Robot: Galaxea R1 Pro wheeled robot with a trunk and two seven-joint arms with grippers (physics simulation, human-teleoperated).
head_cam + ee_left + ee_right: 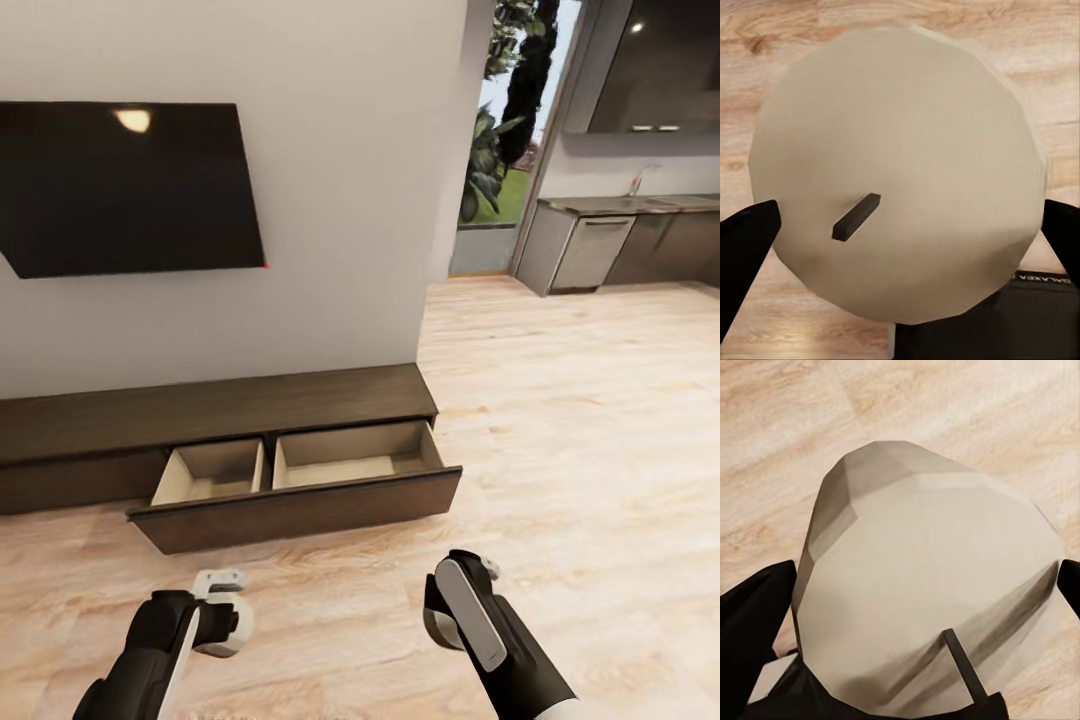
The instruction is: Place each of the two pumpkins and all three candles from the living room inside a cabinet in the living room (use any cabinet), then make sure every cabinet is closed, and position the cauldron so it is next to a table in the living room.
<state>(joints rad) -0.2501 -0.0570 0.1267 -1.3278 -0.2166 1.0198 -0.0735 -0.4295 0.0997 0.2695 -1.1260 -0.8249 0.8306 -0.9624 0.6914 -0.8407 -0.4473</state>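
Head view: open drawer, a candle in each gripper

The cabinet [220, 410] stands against the far wall, its drawer [300, 490] pulled out, both pale compartments bare. Open wood floor [580, 420] spreads near and right. The left gripper [900, 225] clasps a beige candle [900, 150]; the right gripper [922, 607] clasps another candle [930, 585].

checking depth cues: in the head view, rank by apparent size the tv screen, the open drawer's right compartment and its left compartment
1. tv screen, largest by far
2. right compartment
3. left compartment, smallest

The screen hangs farther back than the drawer, so its true lead may be greater still.
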